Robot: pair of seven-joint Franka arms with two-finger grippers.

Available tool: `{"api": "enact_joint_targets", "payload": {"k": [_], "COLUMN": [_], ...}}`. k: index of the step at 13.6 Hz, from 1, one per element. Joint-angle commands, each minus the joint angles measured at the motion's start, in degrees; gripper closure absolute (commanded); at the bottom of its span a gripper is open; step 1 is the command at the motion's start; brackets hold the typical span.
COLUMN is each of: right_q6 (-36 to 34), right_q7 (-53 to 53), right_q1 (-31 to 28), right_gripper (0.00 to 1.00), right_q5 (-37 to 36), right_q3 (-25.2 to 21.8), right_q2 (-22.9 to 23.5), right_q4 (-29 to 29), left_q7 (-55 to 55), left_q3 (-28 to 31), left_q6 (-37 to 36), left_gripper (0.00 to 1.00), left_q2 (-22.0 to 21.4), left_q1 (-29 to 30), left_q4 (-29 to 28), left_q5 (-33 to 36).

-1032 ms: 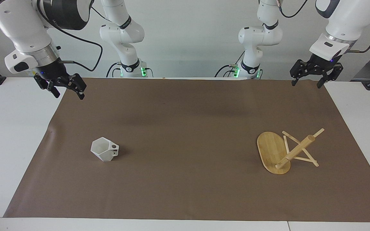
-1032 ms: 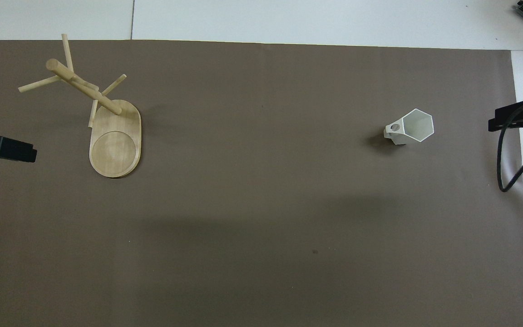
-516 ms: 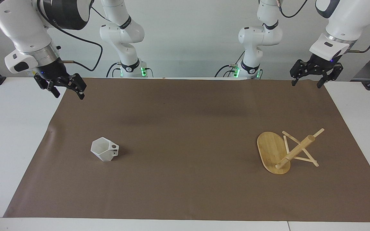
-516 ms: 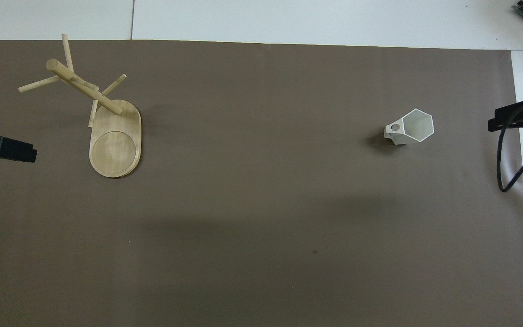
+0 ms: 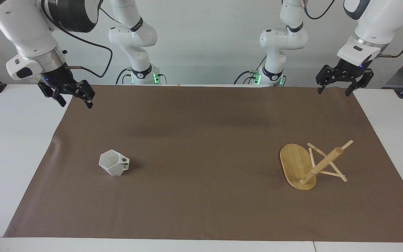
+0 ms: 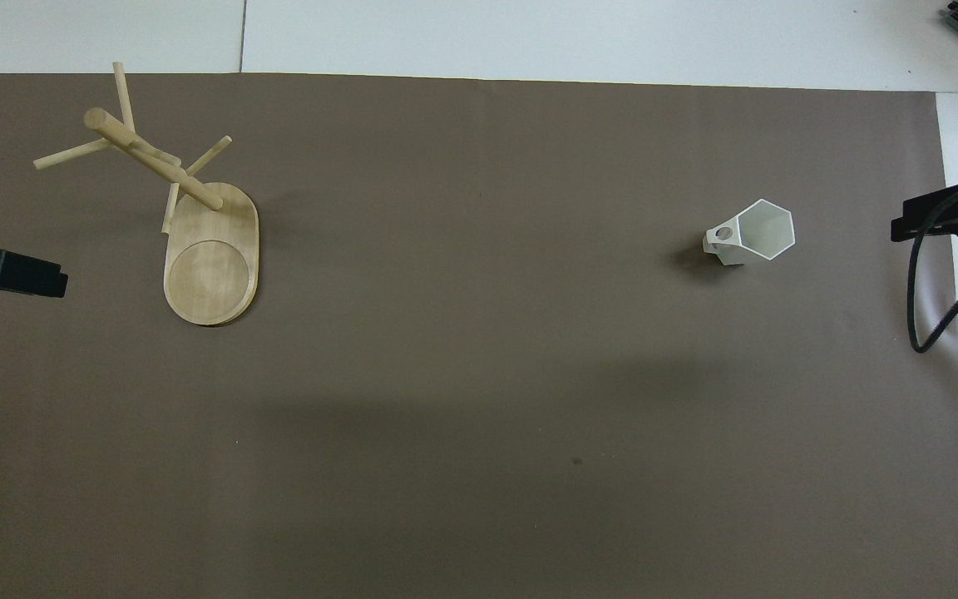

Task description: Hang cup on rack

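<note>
The cup [image 5: 114,162] is small, matte white and faceted, with a hexagonal rim, a body that narrows toward its foot, and a blocky handle pierced by a round hole. It stands upright, mouth up, on the brown mat [image 5: 201,210] toward the right arm's end of the table, its handle turned toward the rack's end. The rack [image 5: 311,166] is light bamboo: a flat oval base with a round recess, a thick round post and thin pegs crossing through it. It stands on the mat toward the left arm's end, well apart from the cup and about as far from the robots.

The post looks steeply slanted in both views; this is probably the cameras' angle, and whether it stands truly plumb cannot be told. In the overhead view only the tips of the two grippers show at the picture's edges, and a black cable [image 6: 932,291] loops in front of the right one.

The right gripper [image 5: 72,99] hangs over the mat's edge at its own end, pointing down, fingers spread and holding nothing. The left gripper [image 5: 333,91] hangs over the mat's edge at the left arm's end, pointing down, fingers likewise spread and empty. Both arms are bent high above the table.
</note>
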Motion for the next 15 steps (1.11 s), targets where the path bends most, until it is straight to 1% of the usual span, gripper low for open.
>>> {"api": "enact_joint_targets", "payload": {"k": [1,3,6,9,11,13,15], "right_q6": [2.1,6.0,10.2,10.8,12.2,17.8,23.5], "right_q7": [-0.4,-1.4,-4.0,-4.0,-4.1,-7.4,-9.7], "right_q1": [-0.4,-0.4,-0.7,-0.7,-0.8,-1.5,-2.1], "right_gripper": [0.00,0.00,0.00,0.00,0.00,0.00,0.00], "right_q5": [1.4,2.3,3.2,3.1,3.2,3.8,6.6], "right_q3": [0.6,0.6,0.6,0.6,0.6,0.5,0.5], "right_q2": [-2.2,-3.0,-2.7,-2.8,-1.6,0.6,2.7], "right_q4": [-4.1,-7.6,-10.5,-10.9,-11.6,-15.6,-18.4], "left_q7": [0.4,0.4,0.4,0.4,0.4,0.4,0.4], "left_q3": [0.3,0.3,0.3,0.3,0.3,0.3,0.3], "left_q6": [-0.1,-0.1,-0.1,-0.1,-0.1,-0.1,-0.1], "left_gripper": [0.00,0.00,0.00,0.00,0.00,0.00,0.00], "left_q2": [-1.1,-1.1,-1.1,-1.1,-1.1,-1.1,-1.1], "left_q1": [0.1,0.1,0.1,0.1,0.1,0.1,0.1], "left_q4": [-0.9,-0.9,-0.9,-0.9,-1.0,-1.0,-1.0], "left_q5": [-0.7,-0.7,-0.7,-0.7,-0.7,-0.7,-0.7]}}
